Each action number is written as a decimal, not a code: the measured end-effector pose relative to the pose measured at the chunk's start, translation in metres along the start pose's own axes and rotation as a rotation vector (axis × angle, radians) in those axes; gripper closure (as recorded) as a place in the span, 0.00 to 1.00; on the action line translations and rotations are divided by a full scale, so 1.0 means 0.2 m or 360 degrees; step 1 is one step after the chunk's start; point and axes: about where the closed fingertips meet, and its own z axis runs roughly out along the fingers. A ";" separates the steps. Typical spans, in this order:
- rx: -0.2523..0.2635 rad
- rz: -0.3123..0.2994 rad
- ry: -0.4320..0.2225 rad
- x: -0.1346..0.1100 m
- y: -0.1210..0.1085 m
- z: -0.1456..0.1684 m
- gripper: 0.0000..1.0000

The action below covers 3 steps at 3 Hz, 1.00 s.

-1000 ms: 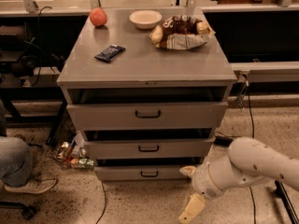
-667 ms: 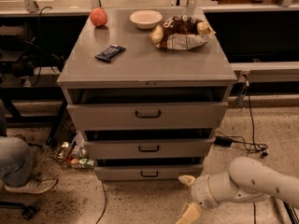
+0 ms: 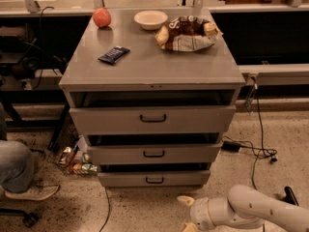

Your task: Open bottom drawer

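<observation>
The tool [image 3: 187, 213] is held low near the floor, just below and right of the bottom drawer [image 3: 120, 179], lowest in the cabinet [image 3: 227, 111], with fingers spread wide and empty, presumably so that the black handle [image 3: 154, 180] can be met at its own height.

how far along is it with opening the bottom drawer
Done: nothing on the drawer itself. The bottom drawer does not look pulled out, and its handle is free.
In hand: the gripper is low by the floor, in front of the drawer and off to the right of the handle, open and holding nothing.
Left: reach the handle, close on it, pull the drawer out.
</observation>
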 end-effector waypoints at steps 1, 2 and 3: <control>-0.0009 0.0006 -0.0006 0.01 0.00 0.01 0.00; -0.0028 0.0015 -0.0025 0.02 0.00 0.02 0.00; -0.0002 -0.0075 0.0018 0.13 -0.18 0.15 0.00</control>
